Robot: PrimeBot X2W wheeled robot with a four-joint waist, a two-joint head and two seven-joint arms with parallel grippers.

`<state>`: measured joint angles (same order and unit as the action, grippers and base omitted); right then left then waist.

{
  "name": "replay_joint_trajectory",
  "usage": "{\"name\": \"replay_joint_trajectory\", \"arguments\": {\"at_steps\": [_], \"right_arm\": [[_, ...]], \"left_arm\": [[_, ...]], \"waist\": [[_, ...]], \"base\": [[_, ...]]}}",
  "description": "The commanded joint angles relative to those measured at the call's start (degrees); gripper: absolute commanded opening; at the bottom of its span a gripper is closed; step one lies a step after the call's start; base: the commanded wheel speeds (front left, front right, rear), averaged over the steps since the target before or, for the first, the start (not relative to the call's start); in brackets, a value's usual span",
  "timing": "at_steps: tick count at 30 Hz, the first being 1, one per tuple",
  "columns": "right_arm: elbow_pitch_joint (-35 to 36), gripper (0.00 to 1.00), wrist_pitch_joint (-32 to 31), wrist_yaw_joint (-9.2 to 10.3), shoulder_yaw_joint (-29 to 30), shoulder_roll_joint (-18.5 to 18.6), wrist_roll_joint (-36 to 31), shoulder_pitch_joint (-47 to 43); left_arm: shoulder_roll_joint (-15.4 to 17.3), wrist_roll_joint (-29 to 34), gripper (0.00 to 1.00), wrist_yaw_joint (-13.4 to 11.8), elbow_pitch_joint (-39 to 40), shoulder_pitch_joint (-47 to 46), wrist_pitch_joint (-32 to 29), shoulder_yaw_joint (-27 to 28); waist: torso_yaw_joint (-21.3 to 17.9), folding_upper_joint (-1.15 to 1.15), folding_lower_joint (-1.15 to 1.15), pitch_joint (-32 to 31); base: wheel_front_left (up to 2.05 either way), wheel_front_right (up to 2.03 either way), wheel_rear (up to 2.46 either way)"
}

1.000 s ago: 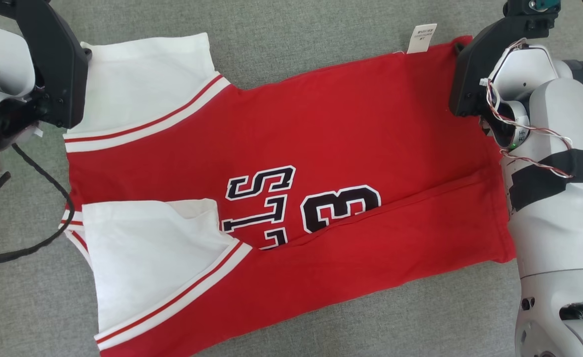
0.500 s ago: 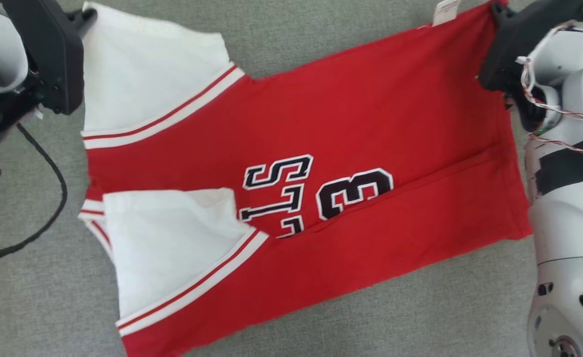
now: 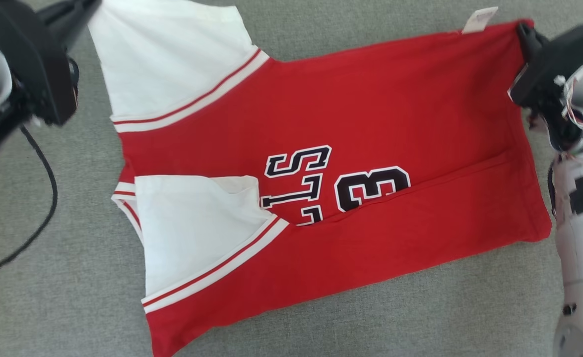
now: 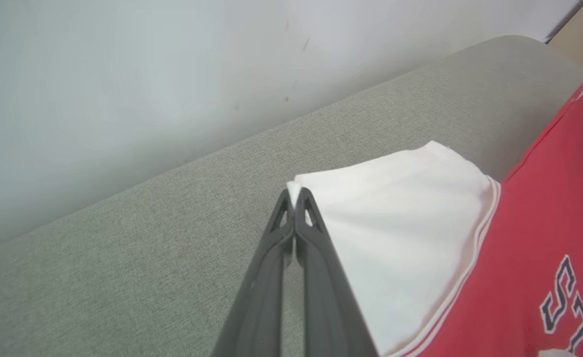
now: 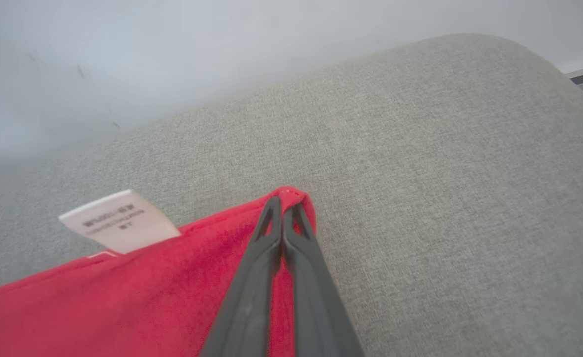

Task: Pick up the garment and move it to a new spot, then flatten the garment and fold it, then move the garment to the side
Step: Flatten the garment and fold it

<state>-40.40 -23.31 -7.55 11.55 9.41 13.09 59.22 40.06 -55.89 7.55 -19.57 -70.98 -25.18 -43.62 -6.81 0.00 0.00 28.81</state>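
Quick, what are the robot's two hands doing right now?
Left gripper: closed, pinching the jersey's white sleeve corner.
Right gripper: closed, pinching the jersey's red bottom corner.

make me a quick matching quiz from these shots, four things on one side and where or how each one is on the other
Column one:
1. left tool
2. right tool
3. care label
4. number 3

Column two:
a. partly tucked under a red fold
b. shut on a red corner of the jersey
c. sticking out past the far red edge
d. shut on a white sleeve corner

Pairs: 1-d, 2-b, 3-c, 4-a
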Motion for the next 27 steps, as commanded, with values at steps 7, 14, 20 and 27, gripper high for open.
{"name": "replay_joint_trajectory", "arguments": {"at_steps": [7, 14, 20, 27], "right_arm": [[6.5, 0.00, -2.0, 0.14, -1.0, 4.4, 7.5, -9.9], [13.4, 0.00, -3.0, 0.14, -0.4, 5.9, 13.2, -17.9], [20.7, 0.00, -3.3, 0.14, -0.6, 7.3, 15.4, -24.9], [29.1, 0.00, -3.7, 0.14, 0.8, 8.5, 15.1, -33.0]], "left_arm": [[5.6, -4.0, 0.00, -0.6, 10.7, 10.2, 6.5, 0.6], [9.3, -6.1, 0.00, -4.7, 21.5, 19.4, 10.5, 1.6], [12.3, -6.5, 0.00, -8.9, 29.5, 26.2, 13.8, 2.5], [14.9, -7.7, 0.00, -13.6, 37.1, 34.0, 16.2, 2.3]], "waist": [[2.0, 0.00, 0.00, -2.7], [3.2, 0.00, 0.00, -4.2], [3.8, 0.00, 0.00, -5.1], [4.0, 0.00, 0.00, -6.0]], "base": [[0.00, 0.00, 0.00], [0.00, 0.00, 0.00], [0.00, 0.00, 0.00], [0.00, 0.00, 0.00]]}}
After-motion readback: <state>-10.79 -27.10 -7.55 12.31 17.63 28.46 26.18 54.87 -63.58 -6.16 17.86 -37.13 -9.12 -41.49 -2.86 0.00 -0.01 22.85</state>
